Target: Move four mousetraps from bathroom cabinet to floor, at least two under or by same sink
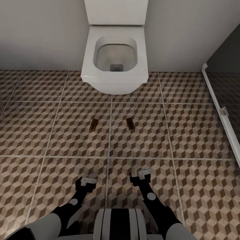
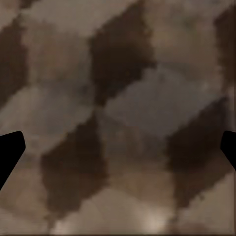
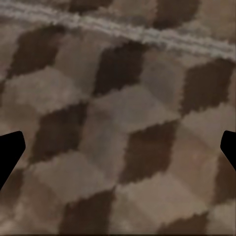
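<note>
Head view lighting is looking even, soft, no harsh shadows. Both wrist views are rendering the bathroom floor (image 2: pixel 123 113) blurry, pixelated; tile edges smearing.

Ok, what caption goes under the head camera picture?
Two mousetraps lie on the patterned floor before a white toilet.

Two mousetraps on the floor before the toilet

The left mousetrap (image 1: pixel 93 124) and right mousetrap (image 1: pixel 130 123) lie side by side, apart, on the bathroom floor (image 1: pixel 50 133), near the toilet (image 1: pixel 115 56) standing against the far wall. Nearer, the left gripper (image 1: pixel 88 181) and right gripper (image 1: pixel 143 174) hang over the tiles. A glass partition (image 1: pixel 220 106) runs along the right.
</note>
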Tool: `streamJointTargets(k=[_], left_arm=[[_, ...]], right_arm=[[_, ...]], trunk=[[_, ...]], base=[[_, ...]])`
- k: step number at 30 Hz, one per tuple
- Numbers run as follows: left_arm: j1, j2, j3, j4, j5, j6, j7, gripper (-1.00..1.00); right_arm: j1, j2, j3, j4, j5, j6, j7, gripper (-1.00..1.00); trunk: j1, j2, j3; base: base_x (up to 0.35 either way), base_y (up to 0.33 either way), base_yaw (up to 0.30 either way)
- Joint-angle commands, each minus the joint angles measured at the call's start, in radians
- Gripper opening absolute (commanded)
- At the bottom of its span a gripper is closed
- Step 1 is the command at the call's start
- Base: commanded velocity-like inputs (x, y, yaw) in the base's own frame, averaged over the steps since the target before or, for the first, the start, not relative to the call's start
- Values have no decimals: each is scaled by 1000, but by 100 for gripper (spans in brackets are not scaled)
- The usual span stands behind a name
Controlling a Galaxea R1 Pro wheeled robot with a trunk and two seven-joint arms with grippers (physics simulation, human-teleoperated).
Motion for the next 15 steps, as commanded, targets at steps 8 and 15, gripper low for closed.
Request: streamJointTargets(k=[8, 15], left_arm=[[0, 0, -9, -2, 2, -1, 9, 100], [0, 0, -9, -1, 3, -1, 10, 100]], right_arm=[[-1, 0, 3, 1, 9, 0, -9, 100], [-1, 0, 3, 1, 9, -1, -9, 100]], trunk=[[0, 0, 0], [0, 0, 0]], base=[[-11, 0, 0], [-1, 0, 0]])
